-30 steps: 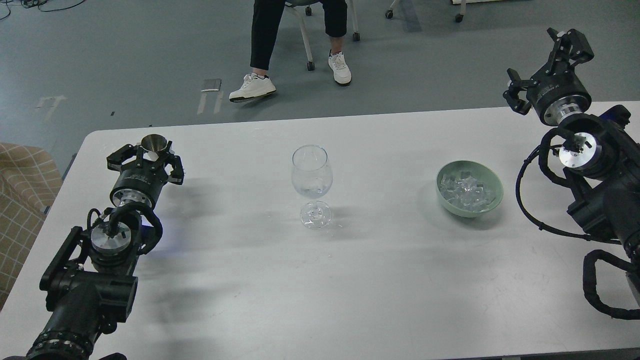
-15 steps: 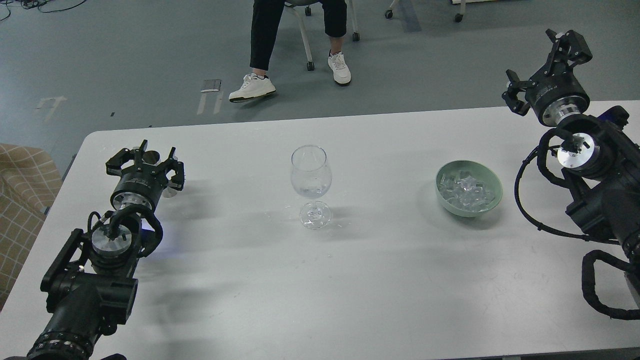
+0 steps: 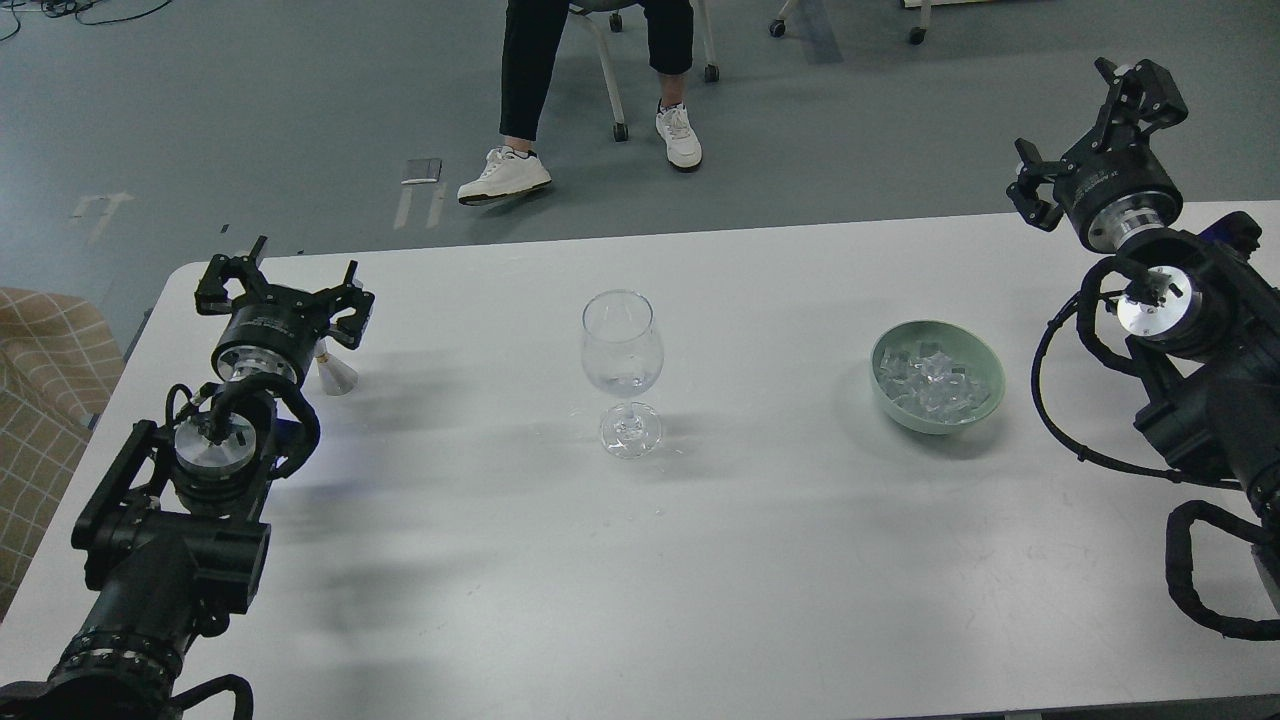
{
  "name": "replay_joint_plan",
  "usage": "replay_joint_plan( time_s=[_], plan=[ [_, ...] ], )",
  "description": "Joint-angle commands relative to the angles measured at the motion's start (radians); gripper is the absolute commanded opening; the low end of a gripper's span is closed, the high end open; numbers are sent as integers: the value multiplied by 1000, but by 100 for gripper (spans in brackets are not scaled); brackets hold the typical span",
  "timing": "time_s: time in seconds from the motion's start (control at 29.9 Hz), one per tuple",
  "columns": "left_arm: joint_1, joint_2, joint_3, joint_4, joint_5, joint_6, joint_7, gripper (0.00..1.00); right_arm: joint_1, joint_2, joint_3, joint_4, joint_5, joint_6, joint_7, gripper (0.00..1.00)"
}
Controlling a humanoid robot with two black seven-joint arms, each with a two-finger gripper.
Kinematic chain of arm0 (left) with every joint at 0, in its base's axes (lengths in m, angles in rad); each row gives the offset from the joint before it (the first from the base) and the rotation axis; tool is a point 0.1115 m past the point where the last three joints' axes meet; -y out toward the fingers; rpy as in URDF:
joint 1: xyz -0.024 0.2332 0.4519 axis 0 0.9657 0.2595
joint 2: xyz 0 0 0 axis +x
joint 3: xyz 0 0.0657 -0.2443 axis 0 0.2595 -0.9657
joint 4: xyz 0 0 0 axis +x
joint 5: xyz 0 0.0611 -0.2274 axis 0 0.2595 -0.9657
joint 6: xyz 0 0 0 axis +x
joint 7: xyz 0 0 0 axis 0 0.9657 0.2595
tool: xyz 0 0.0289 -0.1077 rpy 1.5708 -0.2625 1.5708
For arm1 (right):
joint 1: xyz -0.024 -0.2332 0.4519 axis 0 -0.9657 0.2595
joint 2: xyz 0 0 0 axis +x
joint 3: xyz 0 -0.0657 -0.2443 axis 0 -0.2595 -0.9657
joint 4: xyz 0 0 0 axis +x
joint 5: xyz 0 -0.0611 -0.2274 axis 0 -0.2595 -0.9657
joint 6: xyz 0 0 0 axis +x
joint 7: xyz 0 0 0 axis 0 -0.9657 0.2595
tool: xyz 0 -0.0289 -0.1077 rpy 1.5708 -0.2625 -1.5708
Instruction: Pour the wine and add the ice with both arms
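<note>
Across the white table (image 3: 700, 560), faint scuffs and soft shadows mark an otherwise plain, matte top with rounded far corners. At centre stands a stemmed wine glass (image 3: 622, 345), upright, with a little clear wine (image 3: 624, 381) low in its bowl. To its right sits a pale green bowl (image 3: 938, 377) heaped with ice (image 3: 932, 378). Near the far left corner, the left gripper (image 3: 283, 280) is spread wide and holds nothing; a small metal cup (image 3: 336, 374) stands just beside it on the table. The right gripper (image 3: 1090, 130) hangs beyond the far right edge, fingers apart, empty. Behind the table lies grey floor (image 3: 250, 120), where a seated person's legs (image 3: 590, 90) and white shoes show.
</note>
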Motion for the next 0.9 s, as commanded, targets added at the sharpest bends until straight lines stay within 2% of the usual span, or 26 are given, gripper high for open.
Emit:
replay_joint_plan(
  time_s=[0.0, 0.1, 0.2, 0.3, 0.4, 0.57, 0.64, 0.77, 0.87],
  plan=[
    [-3, 8, 1, -31, 2, -18, 0, 98, 2, -1, -4, 44, -1, 2, -1, 100],
    [37, 21, -2, -145, 2, -58, 1, 98, 4, -22, -13, 94, -20, 2, -1, 100],
    [59, 45, -7, -203, 2, -36, -8, 98, 21, -72, -114, 125, -58, 0, -1, 100],
    [16, 85, -1, -204, 5, 13, -8, 98, 44, -157, -258, 203, -119, -11, -1, 100],
    [-21, 136, 1, -201, 23, 13, 0, 98, 38, -253, -356, 293, -167, -43, -3, 100],
    [-38, 156, 9, -201, 40, -44, 27, 98, 67, -382, -528, 358, -315, -49, -3, 100],
    [-35, 153, 15, -201, 41, -44, 23, 98, 73, -408, -550, 389, -349, -40, -1, 100],
    [-27, 142, 38, -201, 144, -50, 7, 98, 84, -572, -683, 576, -605, -40, -1, 100],
    [-22, 136, 39, -206, 172, -55, -5, 98, 81, -606, -732, 649, -740, -40, 0, 100]
  ],
)
